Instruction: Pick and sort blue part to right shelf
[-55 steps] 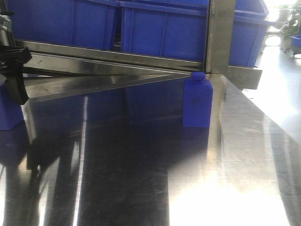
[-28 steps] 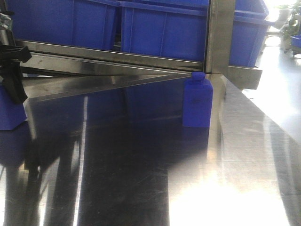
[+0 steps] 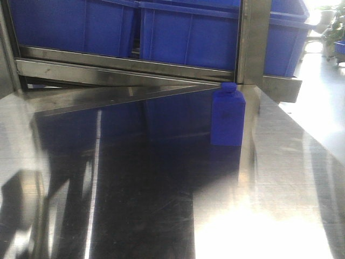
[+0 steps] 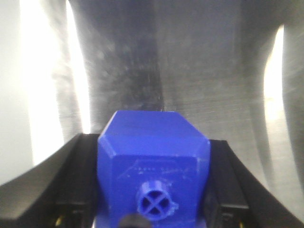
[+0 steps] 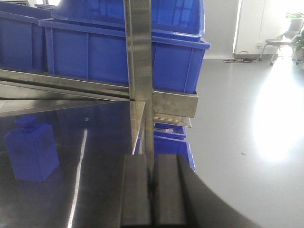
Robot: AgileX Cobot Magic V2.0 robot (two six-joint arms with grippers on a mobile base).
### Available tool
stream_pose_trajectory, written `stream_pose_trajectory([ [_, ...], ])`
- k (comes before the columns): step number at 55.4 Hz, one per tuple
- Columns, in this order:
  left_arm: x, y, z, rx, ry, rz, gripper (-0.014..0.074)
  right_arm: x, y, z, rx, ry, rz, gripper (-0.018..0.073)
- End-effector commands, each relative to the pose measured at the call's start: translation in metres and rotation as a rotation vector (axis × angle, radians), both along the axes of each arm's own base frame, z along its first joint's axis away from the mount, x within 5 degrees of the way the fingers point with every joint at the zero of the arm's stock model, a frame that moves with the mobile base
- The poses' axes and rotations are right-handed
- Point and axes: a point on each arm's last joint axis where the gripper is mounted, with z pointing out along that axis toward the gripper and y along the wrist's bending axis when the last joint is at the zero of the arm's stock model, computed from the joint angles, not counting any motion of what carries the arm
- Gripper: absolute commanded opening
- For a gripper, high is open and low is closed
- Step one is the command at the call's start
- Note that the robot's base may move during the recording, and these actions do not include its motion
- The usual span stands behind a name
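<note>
**Blue part gripped in the left claw above the steel table**

The blue plastic part with bevelled shoulders and a round, cross-marked stub [image 4: 152, 161] sits between the two black fingers [image 4: 78, 185] of the left claw [image 4: 154, 142]. The fingers press against its sides and hold it. In the left wrist view the brushed stainless-steel table [image 4: 190, 57] fills the background beyond the part. That view does not show whether the part touches the table. Neither the part nor the left claw appears in the front view.

A second blue bottle-shaped plastic piece [image 3: 227, 116] stands upright on the table, just beside the foot of the vertical steel shelf post [image 3: 253, 38]. Its small cap is level with the lower steel shelf rail [image 3: 124, 67]. The right wrist view also shows this piece at the left, well apart from the right claw [image 5: 152, 159]. The dark pads [image 5: 137, 190] of the right claw are pressed together with only a thin seam between them, and they hold nothing.

Large blue plastic bins [image 3: 183, 38] sit side by side on the shelf behind the rail. To the right of the shelf lies a pale, glossy floor [image 5: 247, 123].
</note>
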Motion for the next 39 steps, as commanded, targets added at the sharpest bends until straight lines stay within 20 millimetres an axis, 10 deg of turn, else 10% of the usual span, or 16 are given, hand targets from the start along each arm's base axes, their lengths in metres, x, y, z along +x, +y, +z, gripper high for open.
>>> stream_pose_trajectory([
  [1,-0.028,0.001,0.026,-0.011,-0.170,-0.002,0.0253,-0.002,-0.001,0.013,0.000,-0.121,-0.011,0.0120],
  [18,-0.105,0.008,0.025,-0.036,-0.356,0.007,0.0254,-0.002,-0.001,0.012,0.000,-0.114,-0.011,0.0120],
  [39,-0.144,0.011,0.010,-0.043,-0.390,0.006,0.0363,-0.006,-0.001,0.030,0.004,-0.169,-0.011,0.0120],
])
